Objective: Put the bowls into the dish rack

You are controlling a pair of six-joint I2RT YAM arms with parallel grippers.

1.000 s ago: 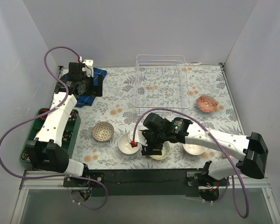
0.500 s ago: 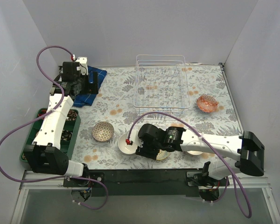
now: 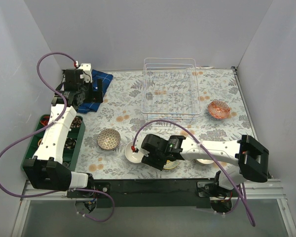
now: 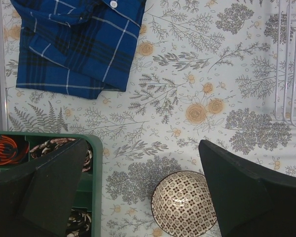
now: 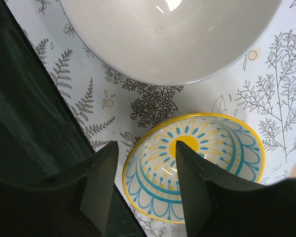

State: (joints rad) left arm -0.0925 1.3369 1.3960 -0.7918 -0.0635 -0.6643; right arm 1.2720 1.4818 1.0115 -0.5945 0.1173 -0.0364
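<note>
The wire dish rack (image 3: pixel 170 86) stands at the back centre with no bowl in it; its edge shows in the left wrist view (image 4: pixel 291 64). A brown patterned bowl (image 3: pixel 109 138) (image 4: pixel 183 205), a white bowl (image 3: pixel 133 153) (image 5: pixel 172 34), a yellow-and-blue bowl (image 3: pixel 171 165) (image 5: pixel 237 153), another white bowl (image 3: pixel 205 159) and a red bowl (image 3: pixel 219 109) sit on the table. My right gripper (image 3: pixel 160 159) (image 5: pixel 145 163) is open, one finger outside the yellow bowl's rim and one inside. My left gripper (image 3: pixel 83 95) (image 4: pixel 145 197) is open and empty, high above the table's left side.
A green compartment tray (image 3: pixel 34 148) (image 4: pixel 96 163) holding dark items lies at the left edge. A blue plaid cloth (image 3: pixel 96 86) (image 4: pixel 79 44) lies at the back left. Grey walls enclose the table. The right arm lies across the front, over part of the second white bowl.
My right gripper has moved down onto the yellow-and-blue bowl's rim. My left gripper has drawn back a little toward the back left.
</note>
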